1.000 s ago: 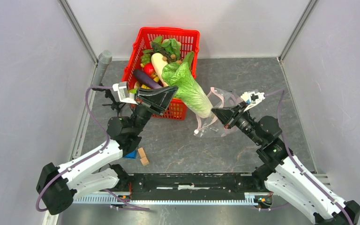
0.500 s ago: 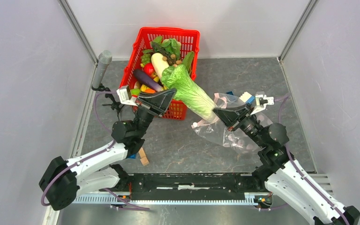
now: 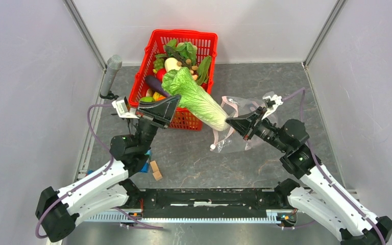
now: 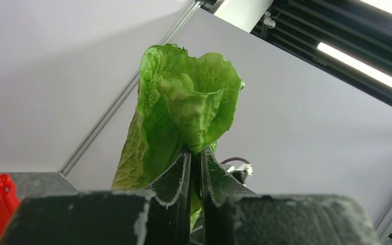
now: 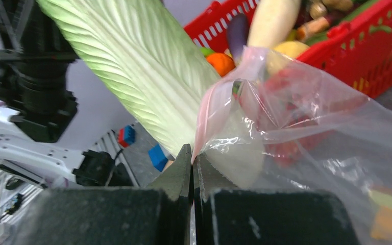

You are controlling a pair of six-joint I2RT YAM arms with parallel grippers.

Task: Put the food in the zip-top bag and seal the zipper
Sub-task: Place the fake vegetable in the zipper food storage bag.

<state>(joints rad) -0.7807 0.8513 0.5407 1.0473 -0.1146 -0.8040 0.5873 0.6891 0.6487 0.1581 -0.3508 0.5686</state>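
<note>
My left gripper (image 3: pixel 176 98) is shut on the leafy top of the green-white napa cabbage (image 3: pixel 196 99) and holds it slanted in the air; the leaves show in the left wrist view (image 4: pixel 184 109). The cabbage's white base points down into the mouth of the clear zip-top bag (image 3: pixel 245 109). My right gripper (image 3: pixel 228 121) is shut on the bag's pink zipper strip (image 5: pixel 209 109) and holds the mouth up, the cabbage (image 5: pixel 132 61) passing just beside it. The rest of the food, with eggplant (image 3: pixel 154 84), radish and greens, lies in the red basket (image 3: pixel 204 38).
The red mesh basket stands at the back, just left of the middle. Small coloured blocks (image 3: pixel 155 171) lie on the table near the left arm. A grey cylinder (image 3: pixel 111 71) stands by the left wall. Grey walls close both sides.
The cabbage has swung, its leafy top moving left and back over the basket. The right gripper still holds the bag's mouth at the cabbage's base.
</note>
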